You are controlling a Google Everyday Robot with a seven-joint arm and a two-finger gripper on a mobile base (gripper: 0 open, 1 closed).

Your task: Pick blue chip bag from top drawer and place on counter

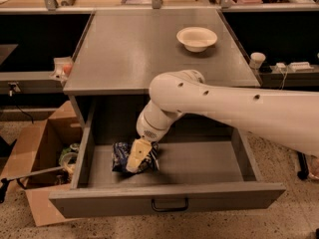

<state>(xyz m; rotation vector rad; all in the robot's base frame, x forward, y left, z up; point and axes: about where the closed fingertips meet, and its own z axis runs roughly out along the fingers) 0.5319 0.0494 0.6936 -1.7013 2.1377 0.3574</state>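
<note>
One blue chip bag [119,159] lies crumpled on the floor of the open top drawer [209,164], in its left half and close to the front panel. The gripper [137,156] sits right on the bag, covering its right part. Blue foil shows at the gripper's 9 o'clock, and a sliver shows at its 3 o'clock. The tan gripper points down toward 7 o'clock and touches the bag. I cannot tell how far open it is or whether it has hold of the bag. The white arm [239,111] reaches in from 3 o'clock and bends down over the drawer. A dark wire handle [170,204] sits at the bag's 5 o'clock, at the centre of the drawer front. At the bag's 12 o'clock is the grey counter [134,49], with a white bowl [197,38] toward its far right. A cardboard box [37,148] stands at the bag's 9 o'clock, just beside the drawer.
</note>
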